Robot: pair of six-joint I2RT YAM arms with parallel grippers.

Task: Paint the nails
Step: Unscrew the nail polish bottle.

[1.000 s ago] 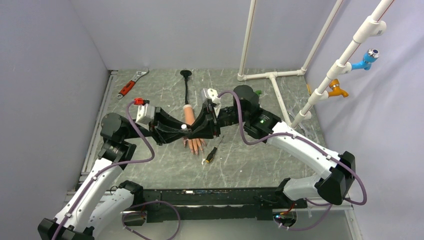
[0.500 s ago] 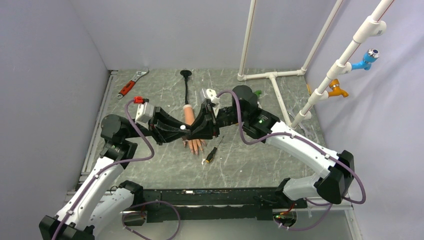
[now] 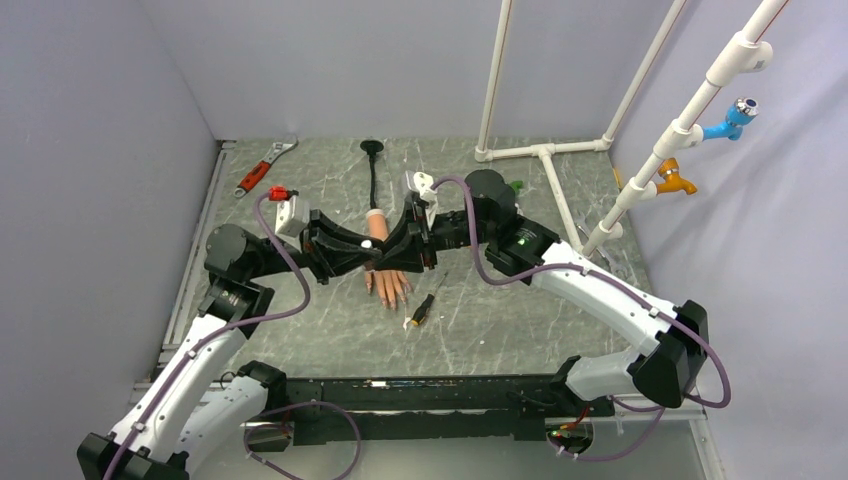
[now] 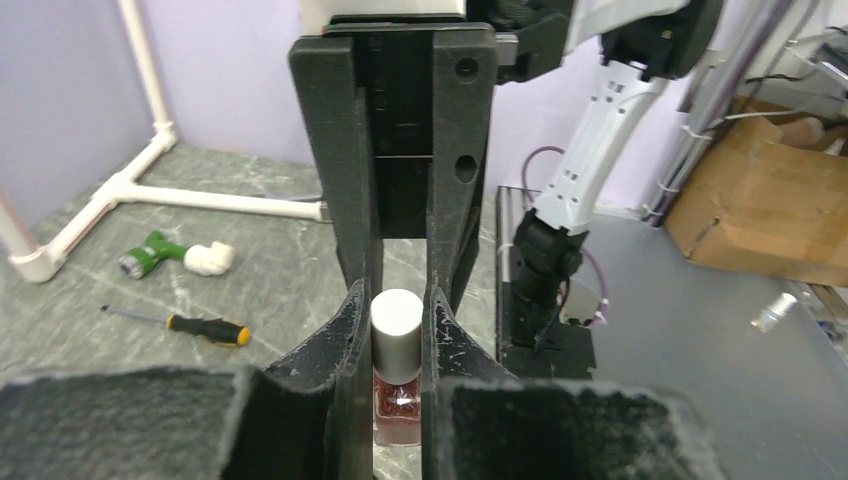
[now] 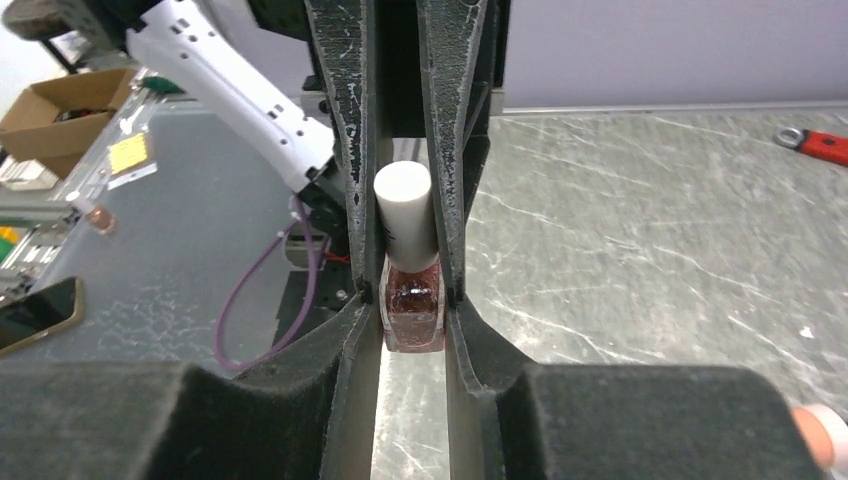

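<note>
The peach mannequin hand [image 3: 388, 283] lies palm down mid-table, fingers toward me, its black stalk [image 3: 373, 175] running back. The nails [image 3: 394, 299] at the finger ends are too small to make out. Both grippers meet high above the hand on a small polish bottle of dark red polish [image 5: 412, 315] with a white cap [image 4: 397, 320]. My left gripper [image 4: 397, 300] is shut on the cap, which also shows in the top view [image 3: 366, 243]. My right gripper [image 5: 412, 295] is shut on the glass body. A bit of peach hand [image 5: 822, 432] shows at the right wrist view's corner.
A black-and-yellow screwdriver [image 3: 422, 310] lies just right of the fingers. A red-handled wrench [image 3: 262, 170] lies at the back left. A white pipe frame [image 3: 545, 160] and a green fitting [image 3: 515, 184] are at the back right, with blue [image 3: 730, 120] and orange [image 3: 672, 181] taps.
Both grippers, joined on the bottle, have shifted slightly toward the back of the table; more of the mannequin fingers shows now.
</note>
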